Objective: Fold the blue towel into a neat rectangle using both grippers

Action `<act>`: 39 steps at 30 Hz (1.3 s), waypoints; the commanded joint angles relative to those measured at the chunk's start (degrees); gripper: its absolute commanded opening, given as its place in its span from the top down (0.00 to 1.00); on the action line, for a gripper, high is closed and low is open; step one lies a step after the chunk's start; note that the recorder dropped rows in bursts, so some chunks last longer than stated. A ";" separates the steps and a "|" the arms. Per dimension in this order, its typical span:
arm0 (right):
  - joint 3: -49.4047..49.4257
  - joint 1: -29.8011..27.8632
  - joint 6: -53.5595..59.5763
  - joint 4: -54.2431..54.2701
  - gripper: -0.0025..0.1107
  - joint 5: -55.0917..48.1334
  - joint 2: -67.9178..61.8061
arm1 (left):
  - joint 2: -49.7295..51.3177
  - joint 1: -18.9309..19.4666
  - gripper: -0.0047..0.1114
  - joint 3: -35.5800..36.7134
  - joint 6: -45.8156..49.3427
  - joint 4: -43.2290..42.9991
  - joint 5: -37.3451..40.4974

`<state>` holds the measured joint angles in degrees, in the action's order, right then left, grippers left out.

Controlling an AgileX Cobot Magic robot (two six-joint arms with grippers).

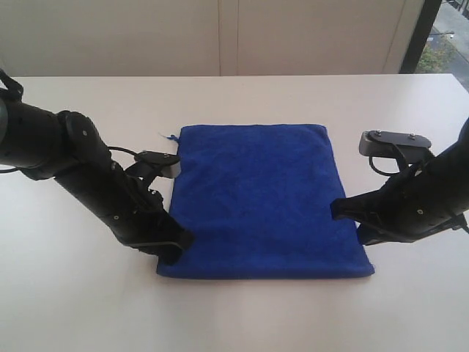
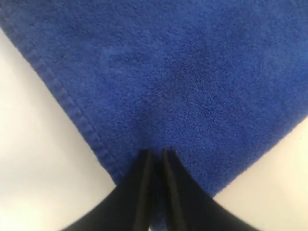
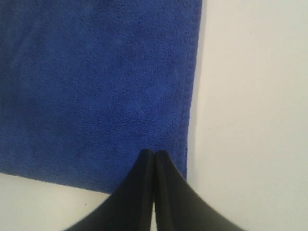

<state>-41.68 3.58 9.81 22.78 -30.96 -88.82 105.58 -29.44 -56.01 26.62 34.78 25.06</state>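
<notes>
The blue towel (image 1: 256, 198) lies flat on the white table as a doubled rectangle, with a small white tag (image 1: 163, 134) at its far left corner. My left gripper (image 1: 174, 248) is down at the towel's near left corner. In the left wrist view the towel (image 2: 168, 72) fills most of the frame, and the left gripper (image 2: 155, 153) has its jaws a narrow slit apart with blue cloth in the gap. My right gripper (image 1: 335, 210) rests over the towel's right edge near the front corner. In the right wrist view its jaws (image 3: 154, 153) are pressed together above the towel (image 3: 96, 72), with nothing between them.
The white table (image 1: 234, 315) extends on all sides of the towel. A pale wall (image 1: 220, 37) runs behind its far edge. A dark window frame (image 1: 421, 37) stands at the back right.
</notes>
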 commanded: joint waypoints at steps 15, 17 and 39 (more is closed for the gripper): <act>0.23 -0.03 0.40 -0.33 0.98 1.22 0.35 | -7.11 -0.39 0.50 -1.77 -0.73 -2.30 4.74; 0.23 -0.03 0.40 -0.33 0.98 1.69 0.35 | -7.82 -0.39 0.50 -1.77 -0.73 -2.30 2.47; 0.45 -0.03 2.61 -0.33 0.98 3.29 0.58 | -3.52 -0.39 0.95 -1.77 -0.73 -2.35 -0.94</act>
<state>-41.65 3.58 10.99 22.78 -28.19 -88.82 103.37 -29.90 -57.75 26.11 32.08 22.47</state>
